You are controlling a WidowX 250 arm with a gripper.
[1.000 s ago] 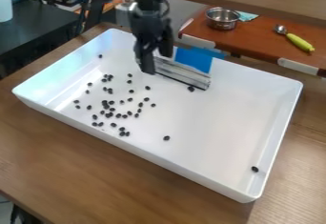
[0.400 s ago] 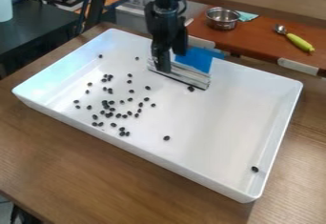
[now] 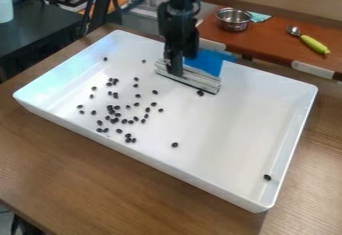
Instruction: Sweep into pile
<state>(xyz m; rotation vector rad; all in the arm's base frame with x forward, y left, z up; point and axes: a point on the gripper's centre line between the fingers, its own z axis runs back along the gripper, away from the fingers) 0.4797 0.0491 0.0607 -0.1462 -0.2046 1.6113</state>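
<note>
Black two-finger gripper (image 3: pixel 183 66) hangs toward the far-left end of the silver strip-shaped blade (image 3: pixel 199 81) with a blue flap (image 3: pixel 207 63), inside the white rectangular plastic tray (image 3: pixel 220 129). Cannot tell whether it is open or closed on the tool. Small dark oval beans (image 3: pixel 114 121) lie scattered, thickest left of centre. I'd want a firm, centred hold first, then the edge kept flat and low, with slow strokes toward that cluster; too fast, and beans probably roll round the ends.
</note>
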